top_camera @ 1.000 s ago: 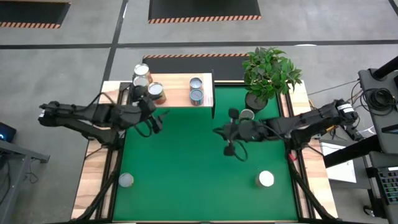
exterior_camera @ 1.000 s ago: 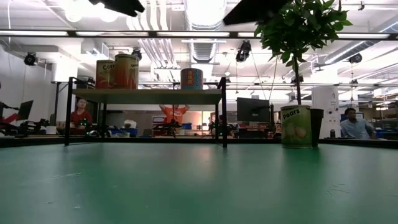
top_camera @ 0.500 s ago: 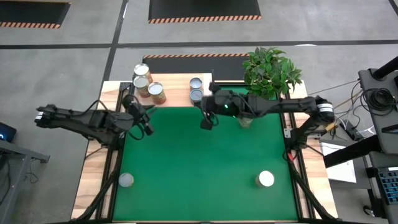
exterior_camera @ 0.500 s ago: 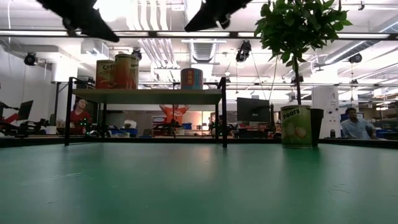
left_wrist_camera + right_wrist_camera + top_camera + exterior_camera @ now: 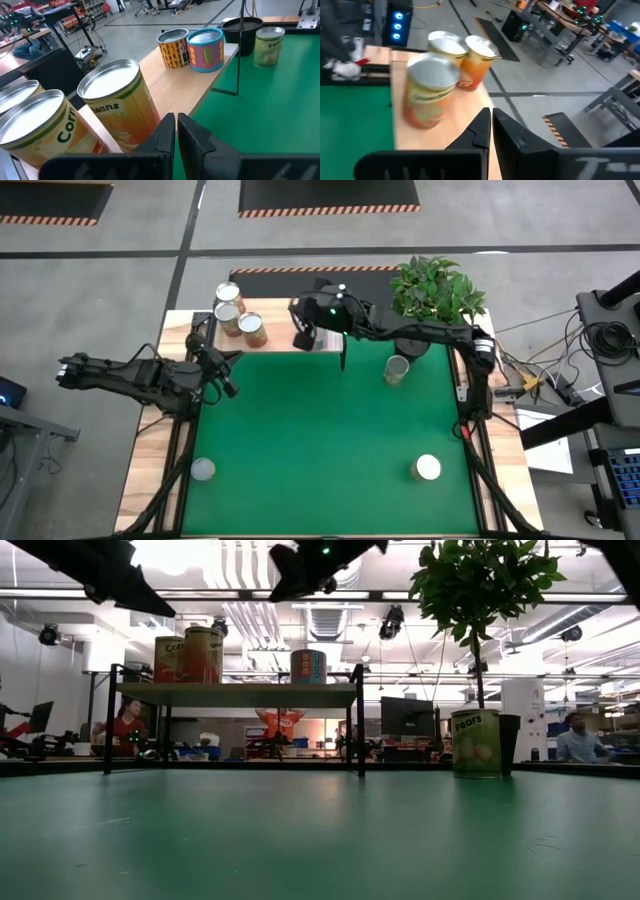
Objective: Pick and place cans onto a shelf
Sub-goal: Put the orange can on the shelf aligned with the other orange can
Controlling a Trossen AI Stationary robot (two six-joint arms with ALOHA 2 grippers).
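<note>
Three orange-labelled tins with silvery tops (image 5: pixel 238 313) stand clustered at the left end of the light wood plank shelf (image 5: pixel 277 326), just beyond the left gripper (image 5: pixel 222 373), whose fingers are pressed together on nothing, its arm stretched low from the table's left edge. The right gripper (image 5: pixel 304 338), fingers likewise together and empty, hovers over the shelf's right part, its arm reaching across from the right.

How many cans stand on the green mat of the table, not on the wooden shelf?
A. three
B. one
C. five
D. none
A: the high view shows three cans on the green mat: one beside the plant pot, one near the front left corner and one near the front right corner; the others stand on the shelf.
</note>
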